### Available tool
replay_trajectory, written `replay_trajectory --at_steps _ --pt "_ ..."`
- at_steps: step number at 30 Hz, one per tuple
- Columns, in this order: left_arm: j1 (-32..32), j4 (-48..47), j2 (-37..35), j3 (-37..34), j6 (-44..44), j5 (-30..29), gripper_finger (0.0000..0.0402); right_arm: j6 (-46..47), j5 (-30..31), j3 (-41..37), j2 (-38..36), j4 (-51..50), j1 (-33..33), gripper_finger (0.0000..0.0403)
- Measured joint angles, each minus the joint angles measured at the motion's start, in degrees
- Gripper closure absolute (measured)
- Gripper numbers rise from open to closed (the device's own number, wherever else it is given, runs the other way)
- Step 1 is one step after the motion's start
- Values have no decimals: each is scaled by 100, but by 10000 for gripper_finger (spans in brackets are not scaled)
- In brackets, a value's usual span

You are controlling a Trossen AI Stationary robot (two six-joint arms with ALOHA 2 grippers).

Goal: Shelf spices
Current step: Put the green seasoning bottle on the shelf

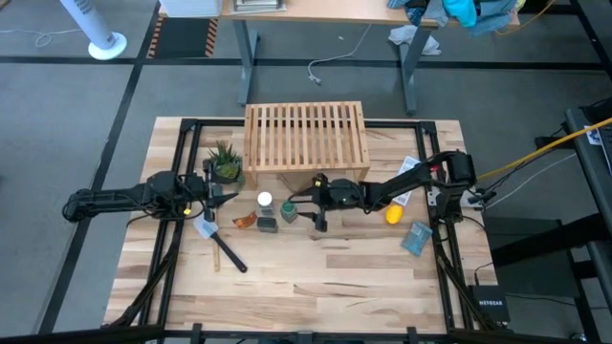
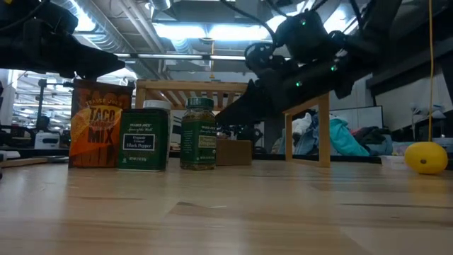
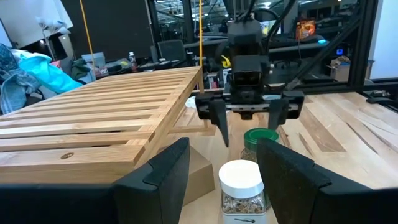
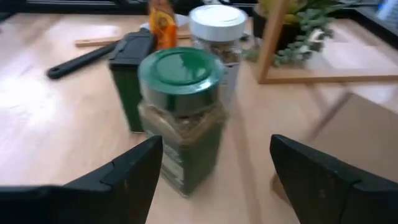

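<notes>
Wooden planks make the big table [image 1: 316,277], and all four spices still sit on it, none on the shelf yet. From the table's front edge going back, a dark tool [image 1: 229,255] lies first, at about seven o'clock from the spices. Next come the spices, bunched close together in the middle: the orange packet [image 1: 245,221], the dark tin [image 1: 266,225], the green-lidded jar [image 1: 288,211] and the white-capped jar [image 1: 264,200]. They stand close so both arms can reach them.

The right gripper [image 1: 298,209] comes in from three o'clock, low and flat over the table. Its fingers are spread wide, one on each side of the green-lidded jar, not pinching it yet. It looks ready to grab that jar first.

The left gripper [image 1: 218,199] waits at nine o'clock of the white-capped jar. Its fingers are open part way and hold nothing.

At twelve o'clock, behind everything, stands the shelf [image 1: 306,136] with its slatted top bare. A little plant [image 1: 226,162] sits beside its left leg, and a yellow ball [image 1: 392,216] lies off to the right.
</notes>
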Motion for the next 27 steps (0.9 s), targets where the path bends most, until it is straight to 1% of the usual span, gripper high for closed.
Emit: replay_trajectory --at_steps 3,5,12,18,27 --pt "-1 0 0 0 -2 3 221 2 -308 0 153 351 -1 100" --pt "-2 0 0 0 -2 11 221 -4 -419 2 183 398 1 100" --pt "-2 -2 0 0 0 13 222 152 -450 2 211 436 15 100" --pt "-1 -2 0 0 -1 12 222 456 -785 2 211 460 47 100" --pt "-1 -2 0 0 0 12 222 409 -442 81 211 539 456 100"
